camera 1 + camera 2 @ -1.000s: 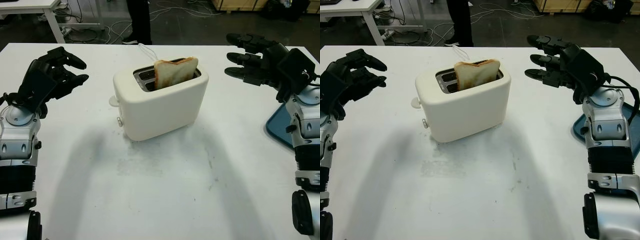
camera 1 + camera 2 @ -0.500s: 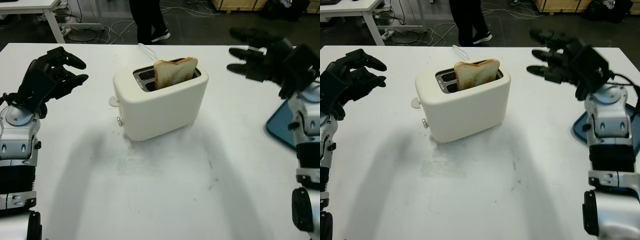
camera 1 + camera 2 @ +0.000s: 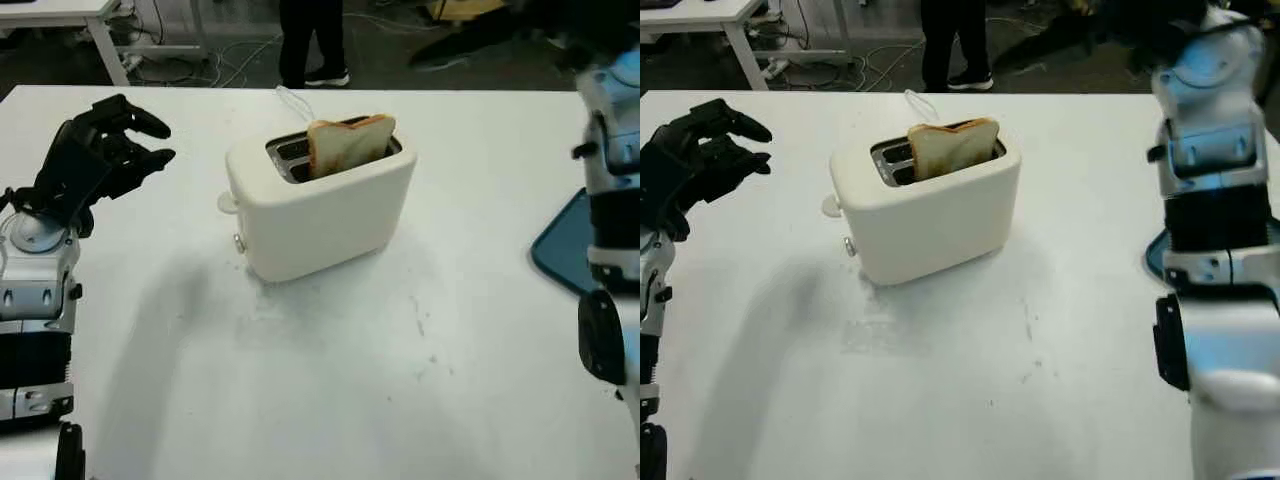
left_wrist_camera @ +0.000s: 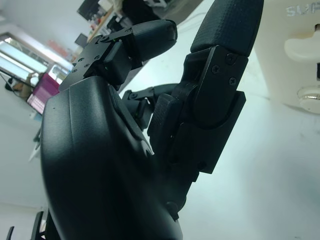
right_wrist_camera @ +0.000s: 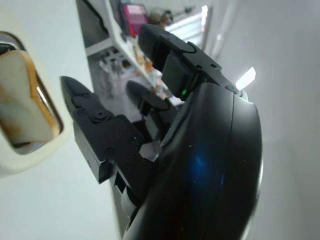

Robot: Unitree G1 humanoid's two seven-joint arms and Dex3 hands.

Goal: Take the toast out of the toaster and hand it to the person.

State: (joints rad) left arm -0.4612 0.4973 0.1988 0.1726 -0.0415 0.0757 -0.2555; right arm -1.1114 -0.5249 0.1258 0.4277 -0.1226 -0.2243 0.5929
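Note:
A cream two-slot toaster stands mid-table with one browned slice of toast sticking up from its nearer slot. My left hand hovers open over the table to the left of the toaster, well apart from it. My right arm is raised high at the right, and its hand is open and holds nothing, up beyond the toaster's right side. In the right wrist view the toast sits in its slot below the fingers. A person's legs stand behind the table's far edge.
A blue tray lies at the table's right edge, beside my right arm. The toaster's white cord runs off the far edge. Another table and floor cables are behind, at the left.
My right arm has swung up and back from beside the toaster, its hand now high near the far edge. The person's legs shifted to the right. Left hand and toast unmoved.

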